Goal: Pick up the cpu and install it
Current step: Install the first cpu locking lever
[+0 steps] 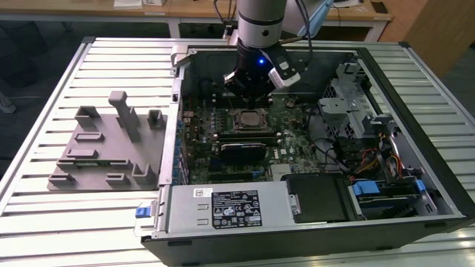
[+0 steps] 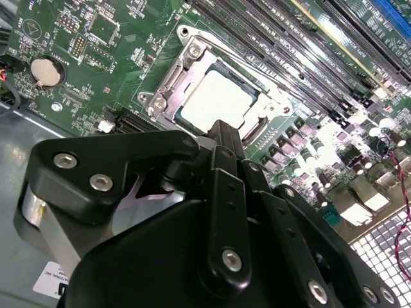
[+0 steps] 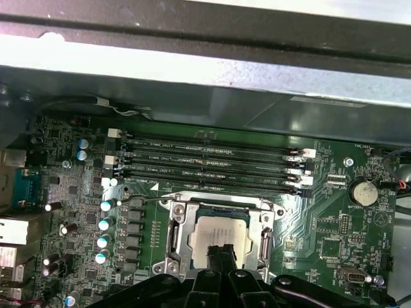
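cpu point(image 3: 215, 234): lies flat inside socket point(image 3: 172, 239) frame, mid motherboard point(image 1: 297, 146); we read it as seated. Hand point(image 3: 222, 255): just over cpu, at its 12 o'clock in exterior view; fingers look pressed together, gripping nothing. We judge pick and placing done, install step in hand; latch state we cannot tell. Next move, we judge, calls for straight vertical travel, no sideways nudge on cpu. Tray point(image 1: 104, 150): 9 o'clock of case point(image 1: 222, 208), on worktop point(image 1: 44, 100).

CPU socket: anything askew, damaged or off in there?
Nothing stands out. In both wrist views the cpu lies flat inside the socket, its edges parallel to the metal frame, with no tilt or damage visible. The gripper is over one edge of it; whether it touches cannot be told.
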Controlling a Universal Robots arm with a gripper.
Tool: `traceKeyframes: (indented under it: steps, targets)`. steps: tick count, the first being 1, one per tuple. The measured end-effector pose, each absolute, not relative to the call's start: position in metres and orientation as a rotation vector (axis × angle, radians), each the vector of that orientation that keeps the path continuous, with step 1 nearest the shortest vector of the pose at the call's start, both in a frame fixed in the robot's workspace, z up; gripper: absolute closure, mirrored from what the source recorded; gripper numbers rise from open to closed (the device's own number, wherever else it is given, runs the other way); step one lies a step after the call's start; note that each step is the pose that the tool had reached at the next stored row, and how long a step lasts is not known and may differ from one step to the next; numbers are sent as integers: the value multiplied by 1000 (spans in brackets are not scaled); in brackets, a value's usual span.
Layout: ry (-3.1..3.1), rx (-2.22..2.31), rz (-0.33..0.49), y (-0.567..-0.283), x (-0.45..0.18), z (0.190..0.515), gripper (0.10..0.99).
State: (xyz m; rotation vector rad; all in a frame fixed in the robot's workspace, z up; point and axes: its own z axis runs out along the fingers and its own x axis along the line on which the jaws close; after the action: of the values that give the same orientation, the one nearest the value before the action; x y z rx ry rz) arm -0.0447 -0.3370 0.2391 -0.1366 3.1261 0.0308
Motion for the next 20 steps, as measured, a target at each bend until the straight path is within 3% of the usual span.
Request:
traceKeyframes:
  steps: [20]
  targets:
    - [3126, -137, 31, -337, -58, 239, 980]
